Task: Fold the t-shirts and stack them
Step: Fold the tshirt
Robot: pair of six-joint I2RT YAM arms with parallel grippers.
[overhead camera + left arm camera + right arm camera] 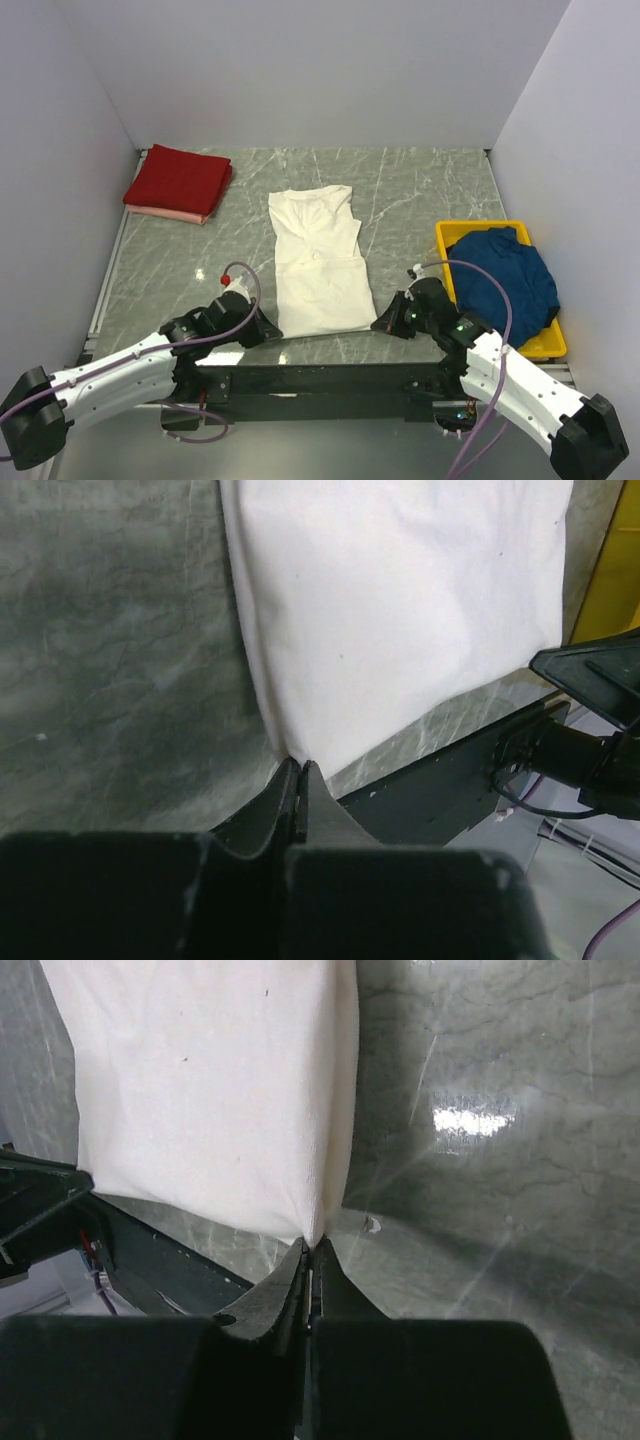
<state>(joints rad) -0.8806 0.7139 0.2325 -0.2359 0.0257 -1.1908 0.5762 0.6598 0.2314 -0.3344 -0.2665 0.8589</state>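
The cream t-shirt (pixel 318 262) lies flat in a long narrow fold in the middle of the table, collar end far, hem near. My left gripper (pixel 268 331) is shut on its near left corner (pixel 300 742). My right gripper (pixel 384 322) is shut on its near right corner (pixel 318 1222). A folded dark red t-shirt (pixel 180 180) lies on a folded pink t-shirt (pixel 172 213) at the far left. A crumpled navy blue t-shirt (pixel 505 280) fills the yellow bin.
The yellow plastic bin (pixel 462 232) stands at the right edge of the table. The black front rail (pixel 320 378) runs between the arm bases just below the shirt's hem. White walls close the table on three sides.
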